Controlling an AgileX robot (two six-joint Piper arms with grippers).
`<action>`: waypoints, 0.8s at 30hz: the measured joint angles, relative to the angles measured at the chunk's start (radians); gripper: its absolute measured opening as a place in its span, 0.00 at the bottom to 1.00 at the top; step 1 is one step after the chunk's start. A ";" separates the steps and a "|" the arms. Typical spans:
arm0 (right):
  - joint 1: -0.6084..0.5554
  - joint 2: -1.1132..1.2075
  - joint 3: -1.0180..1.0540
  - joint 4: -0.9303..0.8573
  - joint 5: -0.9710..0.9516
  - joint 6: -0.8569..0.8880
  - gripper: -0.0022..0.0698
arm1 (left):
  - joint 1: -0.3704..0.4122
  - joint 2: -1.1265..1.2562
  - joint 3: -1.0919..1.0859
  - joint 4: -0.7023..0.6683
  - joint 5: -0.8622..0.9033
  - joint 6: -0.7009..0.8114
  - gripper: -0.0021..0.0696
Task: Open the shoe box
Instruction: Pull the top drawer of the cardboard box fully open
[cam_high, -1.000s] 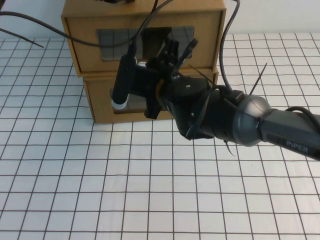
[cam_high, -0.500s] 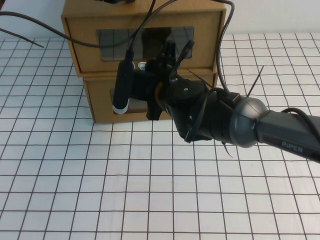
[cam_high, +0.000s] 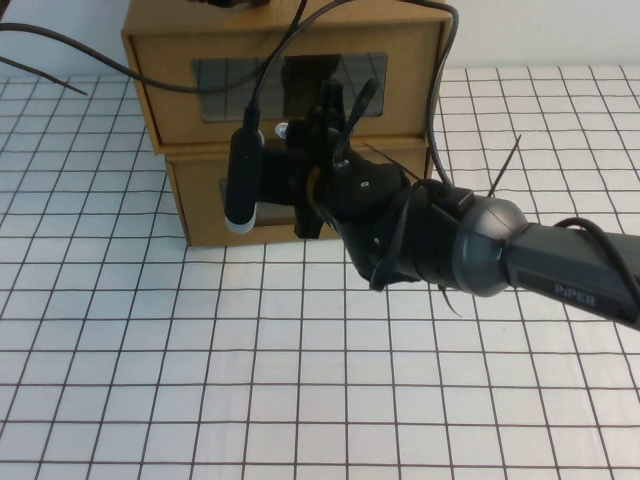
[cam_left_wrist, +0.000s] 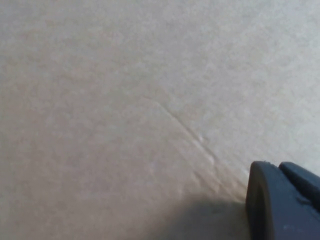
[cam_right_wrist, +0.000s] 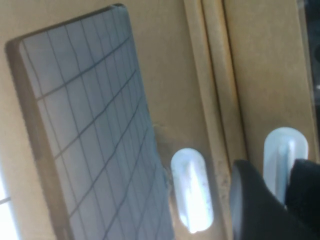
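Observation:
Two brown cardboard shoe boxes are stacked at the back of the table, the upper box (cam_high: 290, 60) on the lower box (cam_high: 200, 200). Each has a window in its front. My right gripper (cam_high: 335, 105) reaches against the upper box's front. In the right wrist view a white handle (cam_right_wrist: 284, 150) stands between my right gripper's (cam_right_wrist: 280, 192) two dark fingers, which lie close on either side of it, still slightly apart. A second white handle (cam_right_wrist: 192, 190) sits beside the lower box's window (cam_right_wrist: 85, 130). My left gripper's finger (cam_left_wrist: 280, 205) rests close against plain cardboard (cam_left_wrist: 125, 100).
The white gridded table (cam_high: 250, 380) stretches in front of the boxes. Black cables (cam_high: 120, 60) trail over the upper box. The right arm's thick dark forearm (cam_high: 490, 250) crosses the table from the right.
The right arm has shifted a little to the left and closer to the box fronts. The boxes have not moved.

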 joint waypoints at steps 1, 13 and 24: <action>0.000 0.006 -0.009 -0.002 0.006 0.000 0.23 | 0.000 0.000 0.000 0.000 0.002 0.000 0.03; 0.008 0.034 -0.054 -0.002 0.044 0.022 0.08 | 0.002 0.000 0.000 -0.002 0.008 -0.002 0.03; 0.008 0.019 -0.049 0.055 0.044 0.016 0.05 | 0.002 0.004 -0.004 -0.024 0.033 -0.010 0.03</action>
